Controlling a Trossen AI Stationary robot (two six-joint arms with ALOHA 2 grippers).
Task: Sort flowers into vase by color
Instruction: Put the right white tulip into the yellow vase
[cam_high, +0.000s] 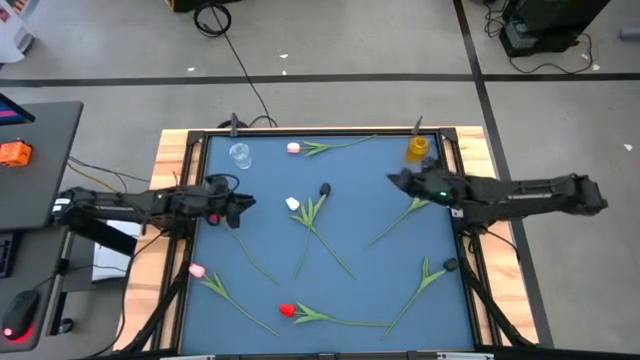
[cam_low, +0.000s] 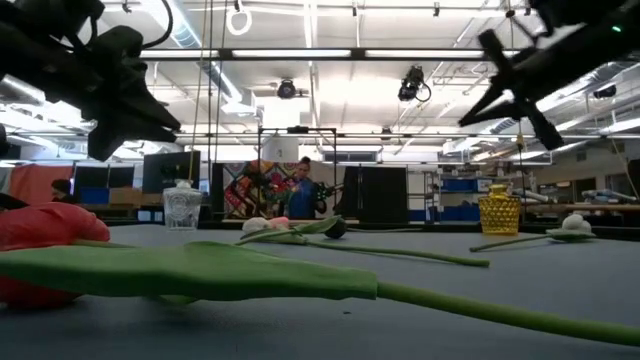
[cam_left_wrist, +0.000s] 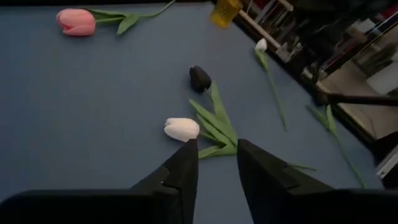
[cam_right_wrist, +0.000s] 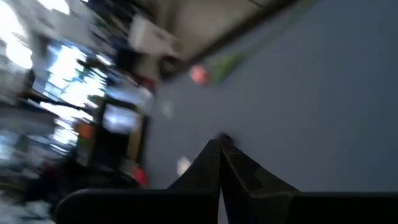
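White tulip: close to the left claw, lying flat on the blue surface just ahead of the fingertips, a bit off to the side of the gap.
Its long axis: head points toward the left arm's side, and the stem runs away from the head into a bunch of crossed leaves near mid-surface, so the stem lies roughly across the claw's line of approach.
Left claw: fingers partly parted with a clear gap between them, nothing in it. Sits over the left part of the surface, aimed at the middle.
Black tulip: just past the white one, its stem crossing the same leaf bunch. I reckon that tangle is what could snag a lift.
Nearer arm: left, easily. If the white one is next, it needs to come forward and down a little.
Right claw: fingers pressed together, holding nothing I can see, hovering on the right side near the far edge.
Yellow vase: far right corner, just beyond the right claw.
Clear vase: far left corner, beyond the left claw. No flowers stand in either vase, so sorting looks barely begun.
Pink tulip: along the far edge between the two vases.
Rest of the flowers: another pink head near the left edge and a red tulip near the front edge, both well apart from either claw, plus another red one under the left claw, another white one under the right claw and another black one at the front right.
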